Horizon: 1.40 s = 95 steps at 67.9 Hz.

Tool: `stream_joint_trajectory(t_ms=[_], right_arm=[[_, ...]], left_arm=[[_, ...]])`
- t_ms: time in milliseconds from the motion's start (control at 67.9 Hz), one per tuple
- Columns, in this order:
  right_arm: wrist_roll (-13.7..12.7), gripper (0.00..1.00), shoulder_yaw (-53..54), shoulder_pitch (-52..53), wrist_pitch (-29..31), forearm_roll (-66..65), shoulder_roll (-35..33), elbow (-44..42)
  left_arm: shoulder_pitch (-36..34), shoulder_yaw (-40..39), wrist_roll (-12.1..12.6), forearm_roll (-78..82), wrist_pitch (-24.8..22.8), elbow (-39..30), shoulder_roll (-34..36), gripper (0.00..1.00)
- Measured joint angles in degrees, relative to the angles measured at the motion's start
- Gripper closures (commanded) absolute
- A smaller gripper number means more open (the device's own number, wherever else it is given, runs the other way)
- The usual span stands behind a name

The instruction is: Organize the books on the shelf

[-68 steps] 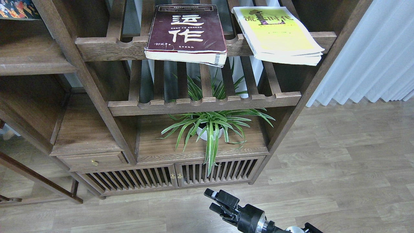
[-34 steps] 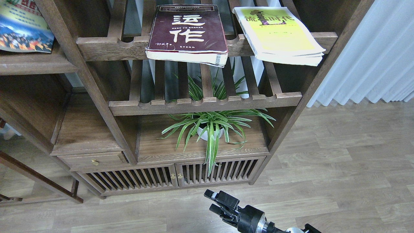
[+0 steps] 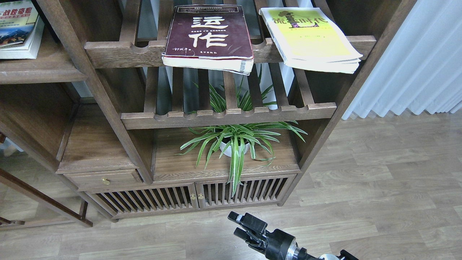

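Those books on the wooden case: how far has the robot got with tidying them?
One looks done: the small white book lies flat on the solid shelf at upper left. Nothing is in hand; the one hand in view hangs low and empty. Left: the maroon book and yellow book, both on the slatted rack.

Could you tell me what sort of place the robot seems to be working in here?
Probably a home living room or study. A large dark wooden bookcase holds paperbacks such as the maroon book, a potted spider plant sits on a lower level, and pale curtains hang over wood-plank flooring.
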Motion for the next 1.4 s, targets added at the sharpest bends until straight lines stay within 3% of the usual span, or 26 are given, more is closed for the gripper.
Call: stream_joint_trajectory(t_ms=[368, 854, 972, 1046, 1061, 1090, 1164, 1252, 1311, 1400], right_arm=[[0.0, 0.00, 0.0, 0.0, 0.0, 0.7, 0.0, -0.3], [0.0, 0.00, 0.0, 0.0, 0.0, 0.8, 0.0, -0.3], [0.0, 0.00, 0.6, 0.0, 0.0, 0.8, 0.0, -0.3], [0.0, 0.00, 1.3, 0.0, 0.0, 0.8, 0.0, -0.3], [0.0, 0.00, 1.9, 0.1, 0.0, 0.9, 0.0, 0.0], [0.0, 0.00, 2.1, 0.2, 0.0, 0.9, 0.0, 0.1], [0.0, 0.00, 3.5, 0.5, 0.0, 1.0, 0.0, 0.9], [0.0, 0.00, 5.2, 0.8, 0.0, 1.1, 0.0, 3.8], [0.0, 0.00, 6.2, 1.0, 0.0, 1.1, 0.0, 6.4], [0.0, 0.01, 8.2, 1.7, 0.0, 1.1, 0.0, 10.7]], left_arm=[[0.3, 12.7, 0.0, -1.3, 0.0, -10.5, 19.1, 0.01], [0.4, 30.4, -0.6, -6.0, 0.0, -20.3, 29.0, 0.01], [0.4, 36.7, -4.4, -7.0, 0.0, -22.1, 29.2, 0.01], [0.4, 41.4, -8.2, -7.1, 0.0, -22.7, 28.8, 0.01], [0.5, 45.0, -11.3, -7.2, 0.0, -23.0, 28.1, 0.01], [0.5, 46.3, -12.5, -7.2, 0.0, -23.1, 27.8, 0.01], [1.5, 51.4, -18.8, -8.1, 0.0, -23.3, 25.1, 0.00], [5.1, 54.7, -24.5, -11.6, 0.0, -23.5, 22.0, 0.00], [8.1, 55.3, -26.5, -15.0, 0.0, -23.5, 19.3, 0.00], [12.3, 55.5, -27.5, -20.0, 0.0, -23.1, 15.1, 0.00]])
